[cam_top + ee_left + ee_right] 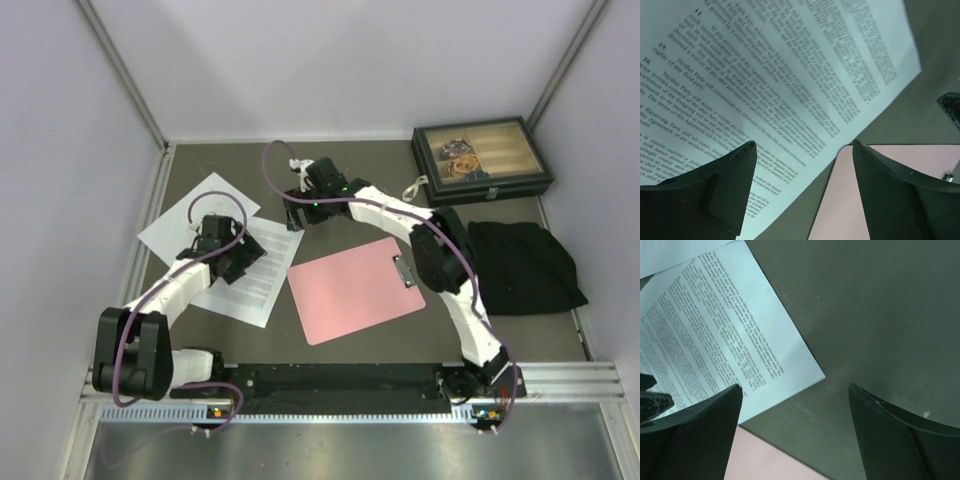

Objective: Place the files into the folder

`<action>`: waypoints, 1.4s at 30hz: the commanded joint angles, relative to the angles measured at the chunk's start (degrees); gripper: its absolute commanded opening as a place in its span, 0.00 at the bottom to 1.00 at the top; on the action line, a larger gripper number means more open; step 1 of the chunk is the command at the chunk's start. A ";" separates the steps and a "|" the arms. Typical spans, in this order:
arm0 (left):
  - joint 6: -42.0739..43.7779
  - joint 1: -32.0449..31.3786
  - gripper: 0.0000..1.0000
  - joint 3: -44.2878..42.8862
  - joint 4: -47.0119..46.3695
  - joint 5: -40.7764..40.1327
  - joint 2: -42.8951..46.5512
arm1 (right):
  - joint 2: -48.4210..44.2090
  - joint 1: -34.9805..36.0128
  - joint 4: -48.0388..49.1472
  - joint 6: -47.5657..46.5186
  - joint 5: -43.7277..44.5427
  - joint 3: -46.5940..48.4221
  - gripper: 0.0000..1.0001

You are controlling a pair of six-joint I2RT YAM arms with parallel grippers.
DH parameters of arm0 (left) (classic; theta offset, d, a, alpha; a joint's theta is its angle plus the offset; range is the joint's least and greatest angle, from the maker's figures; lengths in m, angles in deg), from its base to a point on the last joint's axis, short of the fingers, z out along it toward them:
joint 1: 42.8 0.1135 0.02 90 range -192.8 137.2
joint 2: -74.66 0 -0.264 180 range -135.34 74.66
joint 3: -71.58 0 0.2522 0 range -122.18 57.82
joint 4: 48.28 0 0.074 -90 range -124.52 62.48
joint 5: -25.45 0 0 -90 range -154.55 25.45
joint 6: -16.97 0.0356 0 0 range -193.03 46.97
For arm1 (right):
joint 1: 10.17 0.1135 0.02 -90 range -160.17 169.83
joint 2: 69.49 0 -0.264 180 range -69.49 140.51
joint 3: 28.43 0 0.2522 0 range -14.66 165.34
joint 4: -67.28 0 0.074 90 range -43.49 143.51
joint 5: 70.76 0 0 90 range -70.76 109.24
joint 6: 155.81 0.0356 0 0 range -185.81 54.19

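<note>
Over on the left half of the table (pixel 375 162), my left claw (pixel 804 144) hangs just above the printed sheet (pixel 258 295), spread wide apart with nothing in it. Meanwhile my right claw (pixel 796 387) sits near that sheet's far corner, also spread apart and holding nothing, with mostly bare table under it.

Neither page is on the pink folder (pixel 355 290) yet, so I'd say the step in hand is getting a grip on that printed page. Flat paper on a flat table is a pain, honestly. My guess at doing it well: come down at the edge nearest the folder instead of mid-page, press one side of the claw onto the paper and drag so the edge buckles up a bit, then pinch. Squeezing in the middle would probably just crumple it. The right claw could pin or lift the far corner to help, and the clip (pixel 403 270) likely needs dealing with before anything slides under it.

As for looks: the printed sheet is white, packed with small black text, lying flat and skewed. Its right edge is just beside the folder's left corner, can't tell if they touch. It lies partly under the other sheet (pixel 195 215), mostly blank white, poking out toward the far left. The folder is a flat pink board, tilted, mid-table, with the metal clip on its right short edge and nothing on it.
</note>
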 commanded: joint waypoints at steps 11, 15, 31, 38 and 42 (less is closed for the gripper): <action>-6.81 0.49 0.83 9.34 -3.15 -5.32 2.31 | 12.81 3.32 -3.88 -6.33 -7.10 12.82 0.81; -6.73 0.49 0.84 9.26 -3.41 -5.41 1.17 | 8.79 4.47 1.19 -0.82 -11.22 5.61 0.78; -2.77 0.49 0.82 8.02 -3.94 -2.59 -2.70 | 0.25 0.87 18.60 19.76 -25.64 -5.56 0.75; -1.19 0.49 0.81 8.29 -4.03 -2.07 -3.67 | 2.78 -0.45 26.61 21.71 -34.34 -5.23 0.82; -0.93 0.49 0.81 8.64 -3.85 -0.57 -4.20 | 4.37 -0.45 30.03 22.50 -37.86 -5.13 0.87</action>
